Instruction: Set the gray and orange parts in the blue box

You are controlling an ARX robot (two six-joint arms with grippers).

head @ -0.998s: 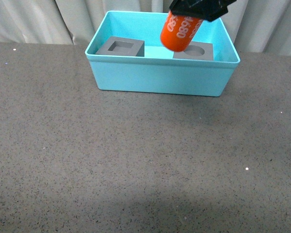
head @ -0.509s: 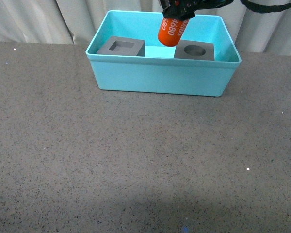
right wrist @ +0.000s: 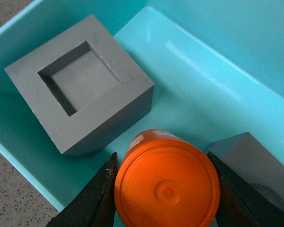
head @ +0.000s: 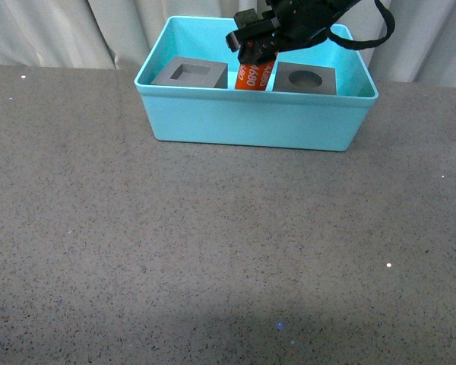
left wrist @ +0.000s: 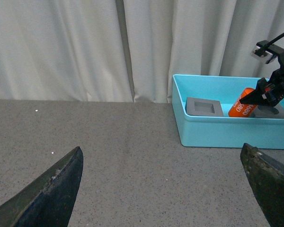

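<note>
The blue box (head: 251, 122) stands at the far middle of the table. Inside it a gray cube with a square recess (head: 190, 73) sits on the left and a gray cube with a round recess (head: 306, 78) on the right. My right gripper (head: 260, 52) is shut on the orange cylinder (head: 254, 76), which hangs tilted between the two cubes, partly lowered into the box. The right wrist view shows the cylinder's end (right wrist: 166, 185) clamped between both fingers (right wrist: 92, 198), with the square-recess cube (right wrist: 80, 109) beside it. My left gripper (left wrist: 163, 189) is open over bare table, well left of the box (left wrist: 217, 132).
White curtains (head: 68, 30) hang behind the table's far edge. The speckled gray tabletop (head: 213, 258) stretches in front of the box.
My right gripper has carried the orange cylinder left and down, from above the round-recess cube into the gap between the two cubes. It now hangs tilted.
</note>
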